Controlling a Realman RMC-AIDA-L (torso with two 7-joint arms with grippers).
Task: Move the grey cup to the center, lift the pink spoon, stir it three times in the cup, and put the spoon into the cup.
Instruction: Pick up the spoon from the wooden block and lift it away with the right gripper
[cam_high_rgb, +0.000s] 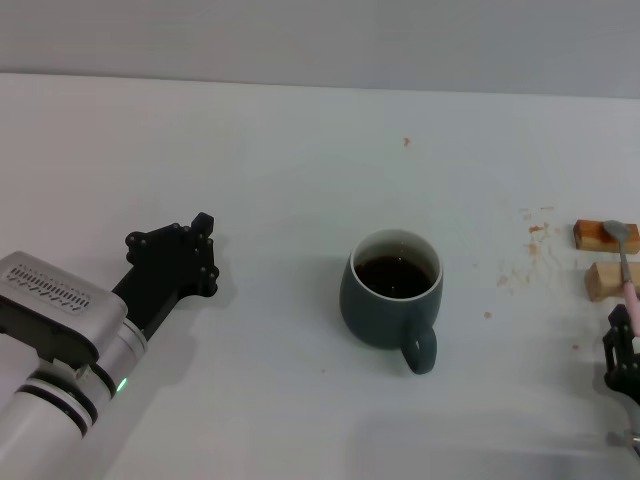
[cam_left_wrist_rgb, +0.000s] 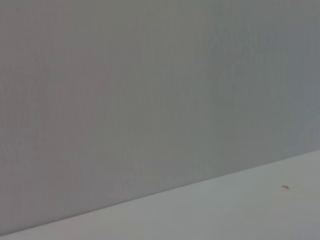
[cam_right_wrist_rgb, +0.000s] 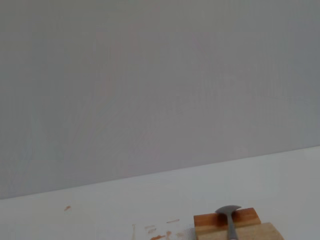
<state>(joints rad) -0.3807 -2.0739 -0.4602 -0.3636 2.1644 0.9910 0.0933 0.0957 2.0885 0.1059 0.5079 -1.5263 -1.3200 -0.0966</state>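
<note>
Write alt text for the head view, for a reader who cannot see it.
A grey cup of dark liquid stands mid-table, handle toward the robot. At the right edge a pink spoon lies across two wooden blocks, with the right end effector just near of its handle. The left end effector is just above the table, left of the cup.

Two wooden blocks (cam_high_rgb: 606, 258) on white table (cam_high_rgb: 270, 170)

Glossy ceramic grey cup (cam_high_rgb: 385, 305), metal-bowled pink spoon (cam_high_rgb: 622, 250), raw wooden blocks (cam_high_rgb: 603, 258), matt white table (cam_high_rgb: 300, 180)
</note>
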